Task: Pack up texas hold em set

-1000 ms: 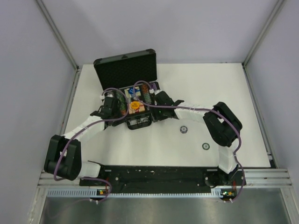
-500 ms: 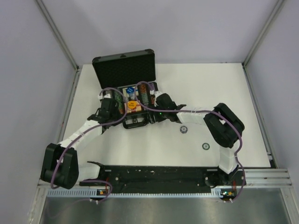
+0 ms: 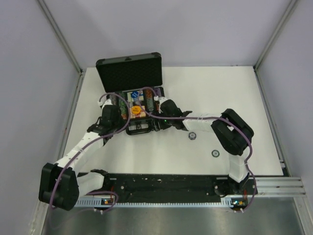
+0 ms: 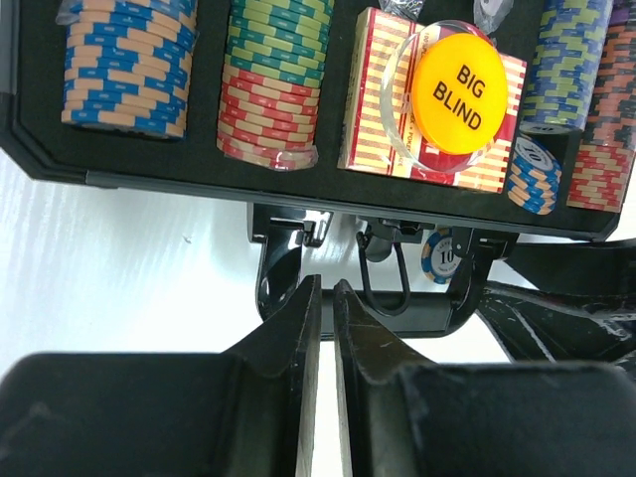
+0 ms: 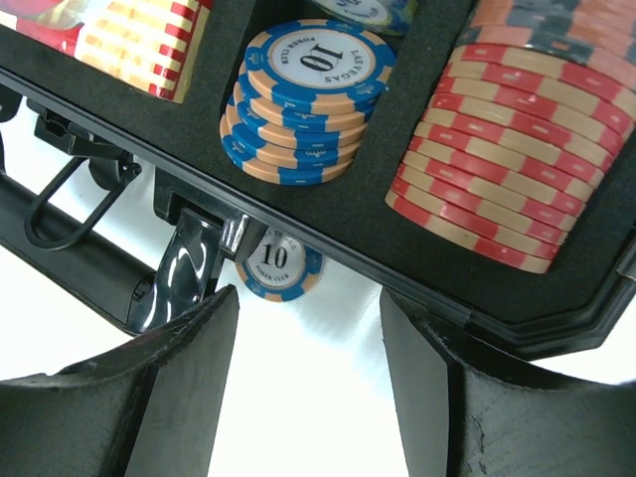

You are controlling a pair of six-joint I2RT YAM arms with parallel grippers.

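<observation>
The black briefcase point(image 3: 130, 72) of the texas hold em set lies open at the back left, lid up. Its tray point(image 4: 60, 159) holds chip rows point(image 4: 129, 65), a red card deck point(image 4: 370, 124) and an orange "BIG BLIND" disc point(image 4: 458, 87). My left gripper point(image 4: 326, 290) sits just in front of the case handle point(image 4: 386, 320). Only a narrow slit separates its jaws, and nothing is between them. My right gripper point(image 5: 310, 338) is open at the case's front right corner, over bare table. A blue "10" chip point(image 5: 280, 264) lies on the table just beyond it, under the case's front edge.
Two loose dark chips lie on the white table, one point(image 3: 192, 135) right of the case and one point(image 3: 215, 153) nearer the right arm. In the tray are a short blue chip stack point(image 5: 308, 94) and a red chip row point(image 5: 507, 179). Grey walls enclose the table.
The case has turned squarer and shifted slightly left. The left gripper rose slightly, and its jaws parted a little. The right gripper followed the case's front corner.
</observation>
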